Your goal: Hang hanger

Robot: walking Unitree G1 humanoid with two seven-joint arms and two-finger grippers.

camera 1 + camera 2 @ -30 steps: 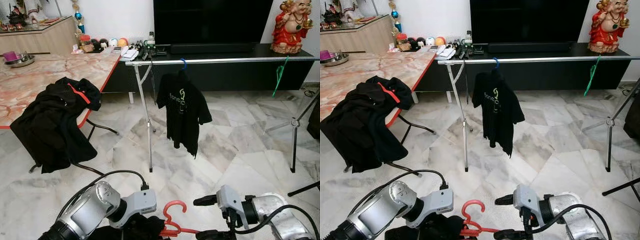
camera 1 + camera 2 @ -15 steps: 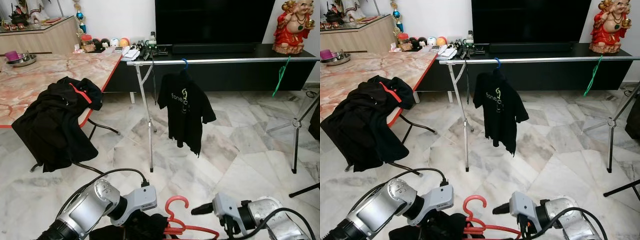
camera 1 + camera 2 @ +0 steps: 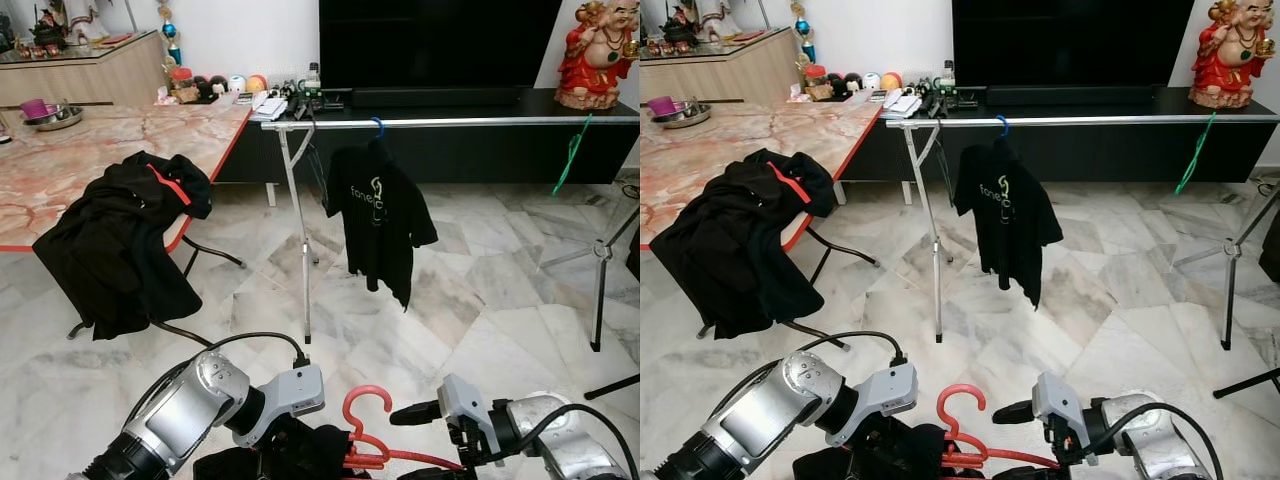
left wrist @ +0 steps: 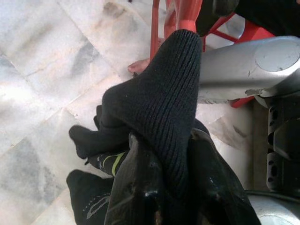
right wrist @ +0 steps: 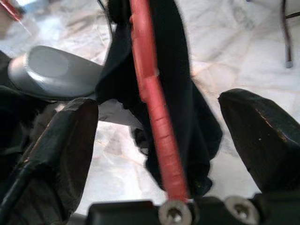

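left gripper is clamped tight on a black garment, which drapes over the red hanger just beside it. right gripper is spread wide, the hanger's bar between its fingers.

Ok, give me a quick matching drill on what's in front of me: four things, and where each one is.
Things:
1. red hanger
2. black T-shirt
3. green hanger
4. black jacket

Places:
A. draped over the edge of the marble table
B. low between the two grippers
C. on the rail, near its right end, with nothing on it
D. hanging on the rail from a blue hook

Pairs: 1-B, 2-D, 3-C, 4-A
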